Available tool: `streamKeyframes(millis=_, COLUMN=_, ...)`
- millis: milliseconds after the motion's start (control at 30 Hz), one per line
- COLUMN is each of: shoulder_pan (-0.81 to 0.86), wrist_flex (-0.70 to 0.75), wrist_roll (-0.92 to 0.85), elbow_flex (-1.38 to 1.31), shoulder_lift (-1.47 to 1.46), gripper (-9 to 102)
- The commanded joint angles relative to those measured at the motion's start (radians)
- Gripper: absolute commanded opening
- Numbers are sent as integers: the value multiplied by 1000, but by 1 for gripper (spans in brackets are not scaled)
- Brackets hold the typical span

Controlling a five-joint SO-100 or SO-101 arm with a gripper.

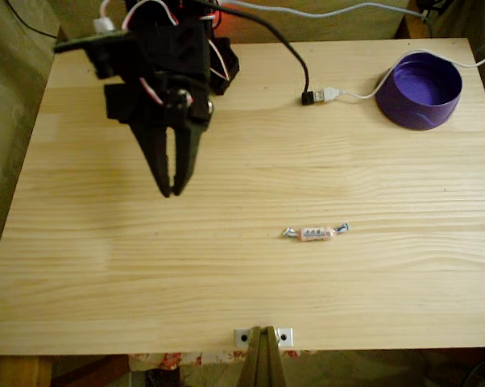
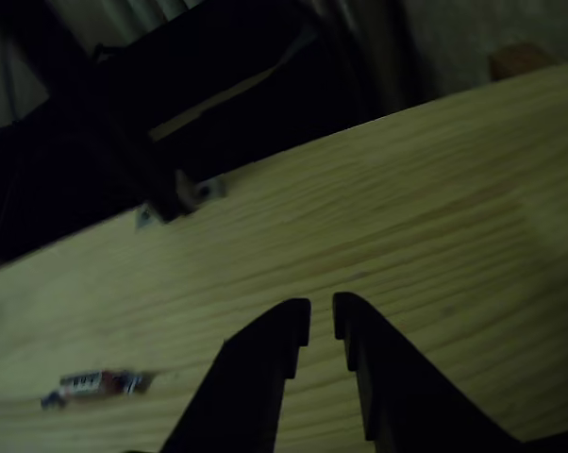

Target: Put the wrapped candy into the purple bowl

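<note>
The wrapped candy (image 1: 315,233) lies flat on the bare wooden table (image 1: 226,298), lengthwise left to right in the fixed view, its twisted ends free. From it, the gripper (image 1: 173,192) hangs well apart toward ten o'clock, empty, fingertips nearly together with just a narrow slit between them; in the other view the candy (image 2: 97,385) sits at about nine o'clock of the gripper (image 2: 322,321). The purple bowl (image 1: 419,90) stands well away at one o'clock, a white USB plug (image 1: 329,94) and cable just beside it. The step in hand looks like the reach. It would go best with jaws spread first, then brought down across the candy's middle, not its ends.
</note>
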Motion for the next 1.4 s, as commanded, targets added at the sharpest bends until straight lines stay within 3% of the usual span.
streamKeyframes(millis=0, shoulder_pan=-37, wrist_flex=-12, wrist_roll=-54, elbow_flex=37, shoulder_lift=12, gripper=2)
streamKeyframes(millis=533, shoulder_pan=110, wrist_flex=0, wrist_roll=132, elbow_flex=37, shoulder_lift=2, gripper=2)
streamKeyframes(millis=1033, shoulder_pan=2, wrist_flex=-14, wrist_roll=-9, elbow_flex=37, shoulder_lift=12, gripper=2)
streamKeyframes(millis=1367, shoulder_pan=44, wrist_flex=-9, wrist_roll=46, elbow_flex=37, shoulder_lift=11, gripper=2)
